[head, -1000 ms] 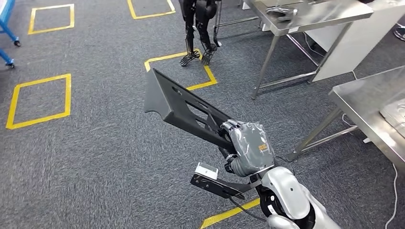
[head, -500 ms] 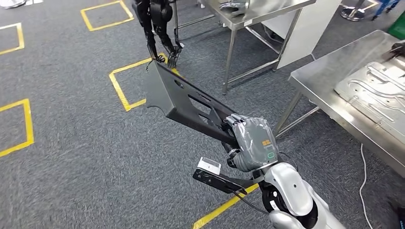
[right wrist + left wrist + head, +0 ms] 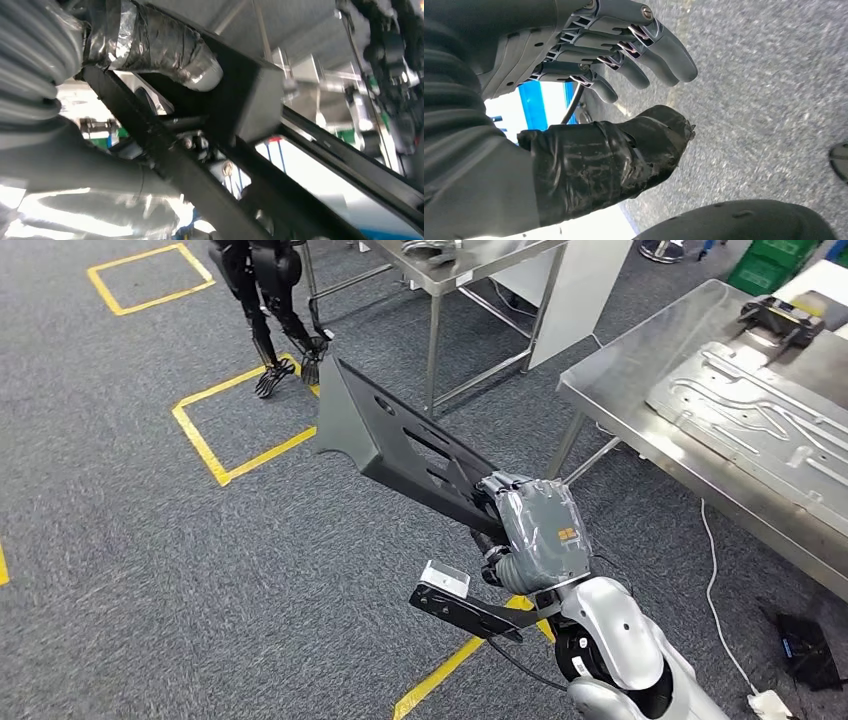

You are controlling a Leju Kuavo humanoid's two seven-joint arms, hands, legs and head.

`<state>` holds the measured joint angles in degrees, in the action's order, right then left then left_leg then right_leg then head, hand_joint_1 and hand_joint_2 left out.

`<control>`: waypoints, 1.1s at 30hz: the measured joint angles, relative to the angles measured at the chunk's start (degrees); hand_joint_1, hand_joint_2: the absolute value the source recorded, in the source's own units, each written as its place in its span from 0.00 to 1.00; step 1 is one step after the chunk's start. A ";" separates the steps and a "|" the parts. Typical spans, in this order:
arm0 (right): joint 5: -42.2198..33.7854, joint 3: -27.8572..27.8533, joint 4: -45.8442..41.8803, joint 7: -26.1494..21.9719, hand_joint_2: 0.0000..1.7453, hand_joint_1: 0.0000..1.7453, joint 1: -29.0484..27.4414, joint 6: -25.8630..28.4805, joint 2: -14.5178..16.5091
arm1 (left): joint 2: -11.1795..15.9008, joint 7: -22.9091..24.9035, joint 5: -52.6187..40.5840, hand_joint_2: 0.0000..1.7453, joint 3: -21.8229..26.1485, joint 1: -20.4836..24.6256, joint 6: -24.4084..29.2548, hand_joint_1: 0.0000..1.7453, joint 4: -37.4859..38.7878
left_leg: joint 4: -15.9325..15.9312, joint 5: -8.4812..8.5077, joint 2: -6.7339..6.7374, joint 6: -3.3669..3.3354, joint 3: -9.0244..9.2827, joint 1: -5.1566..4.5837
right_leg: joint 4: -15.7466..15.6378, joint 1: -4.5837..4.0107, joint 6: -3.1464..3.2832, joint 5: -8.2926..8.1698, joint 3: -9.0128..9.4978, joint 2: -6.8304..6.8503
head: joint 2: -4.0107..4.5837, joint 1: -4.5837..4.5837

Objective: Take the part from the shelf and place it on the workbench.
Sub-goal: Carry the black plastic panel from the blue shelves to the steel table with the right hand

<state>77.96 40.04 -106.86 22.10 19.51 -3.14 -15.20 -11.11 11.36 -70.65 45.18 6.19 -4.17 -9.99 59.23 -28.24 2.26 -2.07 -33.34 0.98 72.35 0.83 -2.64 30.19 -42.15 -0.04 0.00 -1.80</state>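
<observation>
My right hand (image 3: 535, 530) grips one end of a long black slotted part (image 3: 395, 440), which juts up and to the left over the carpet. From the right wrist view, the taped thumb (image 3: 165, 42) presses on the part's black frame (image 3: 240, 105). The steel workbench (image 3: 640, 430) stands to the right, a pressed grey metal panel (image 3: 760, 420) lying on it. My left hand (image 3: 624, 65) hangs over the carpet with its fingers spread and nothing in it.
Another black robot's legs (image 3: 270, 310) stand at the back on a yellow floor square (image 3: 215, 430). A second steel table (image 3: 440, 280) is behind the part. A white cable (image 3: 715, 580) and a black box (image 3: 805, 645) lie on the floor by the workbench.
The whole view has swung right: the workbench and its metal panel have come further into the picture, the other robot has shifted left. My right hand still holds the part the same way.
</observation>
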 joint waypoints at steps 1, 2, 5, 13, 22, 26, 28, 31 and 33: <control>0.01 -0.11 -0.04 0.02 1.00 1.00 0.01 -0.03 -0.03 | -0.02 -0.06 -0.05 1.00 0.00 0.01 -0.02 0.00 0.00 | -0.04 -0.27 0.78 0.32 0.35 -0.10 | -4.33 -0.33 0.38 -1.79 2.23 1.05 | 0.00 0.02; 0.04 -0.25 -0.09 0.04 1.00 1.00 0.02 -0.06 -0.08 | -0.03 -0.13 -0.14 1.00 0.00 0.04 -0.04 0.00 0.00 | -0.10 -0.56 1.71 0.70 0.76 -0.20 | -8.61 -0.68 0.79 -3.52 4.43 1.97 | 0.00 0.04; 0.24 -0.66 -0.37 0.27 1.00 1.00 -0.13 -0.31 -0.36 | -0.05 -0.25 -0.46 1.00 0.00 0.27 -0.15 0.00 0.00 | -0.25 -1.43 3.46 1.95 1.92 -0.37 | -14.06 -1.16 2.05 -4.92 7.38 2.35 | 0.00 0.09; 0.55 -1.40 -2.09 1.61 1.00 1.00 -0.48 -3.10 -1.75 | -0.05 -0.39 -0.86 1.00 0.00 -0.08 -0.18 0.00 0.00 | 12.67 -4.56 -2.04 2.53 -5.68 -0.14 | -14.34 -0.69 3.35 -4.79 8.25 -3.36 | 0.00 0.67; 0.57 -3.66 -5.50 1.74 1.00 1.00 -0.51 -4.69 -6.45 | 0.04 -0.59 -0.24 1.00 0.02 -0.10 0.05 0.00 0.00 | -0.19 0.81 -4.41 0.36 -0.11 0.12 | -10.96 -0.13 0.56 -2.95 5.92 -4.68 | 0.00 0.33; 0.83 -4.31 -5.75 1.56 1.00 1.00 -0.05 -4.95 -7.79 | 0.05 -0.65 0.04 1.00 0.02 -0.16 0.02 0.00 0.00 | -0.55 0.54 -1.49 -0.14 0.45 0.08 | 1.43 0.02 -0.34 1.79 -0.58 -0.47 | 0.00 0.01; 0.94 -4.48 -5.75 1.46 1.00 1.00 -0.03 -5.08 -8.35 | 0.05 -0.66 0.13 1.00 0.02 -0.16 0.00 0.00 0.00 | -0.55 0.13 -0.06 -0.01 0.89 0.13 | -0.24 0.22 -0.50 -0.55 -0.06 -0.06 | 0.00 0.00; 1.62 -4.96 -5.69 1.22 1.00 1.00 0.33 -4.98 -8.70 | 0.02 -0.70 0.51 1.00 0.07 -0.08 -0.07 0.00 0.00 | -0.58 -0.67 1.63 0.67 1.84 -0.01 | -11.46 -0.18 -0.01 -5.52 5.60 2.58 | 0.00 0.02; 2.33 -5.12 -5.55 1.07 1.00 1.00 0.72 -4.84 -8.73 | 0.01 -0.74 0.73 1.00 0.14 0.08 -0.14 0.00 0.00 | -0.74 -1.00 2.50 1.30 2.20 -0.31 | -13.84 -0.72 0.68 -5.57 6.78 3.30 | 0.00 0.08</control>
<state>80.29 34.92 -112.40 23.17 20.23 -7.98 -23.93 -11.10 10.62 -69.92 45.31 6.27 -4.31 -9.99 58.50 -29.24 4.76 -0.77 -31.13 0.68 58.51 0.11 -1.95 24.61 -35.37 3.26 0.00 -1.72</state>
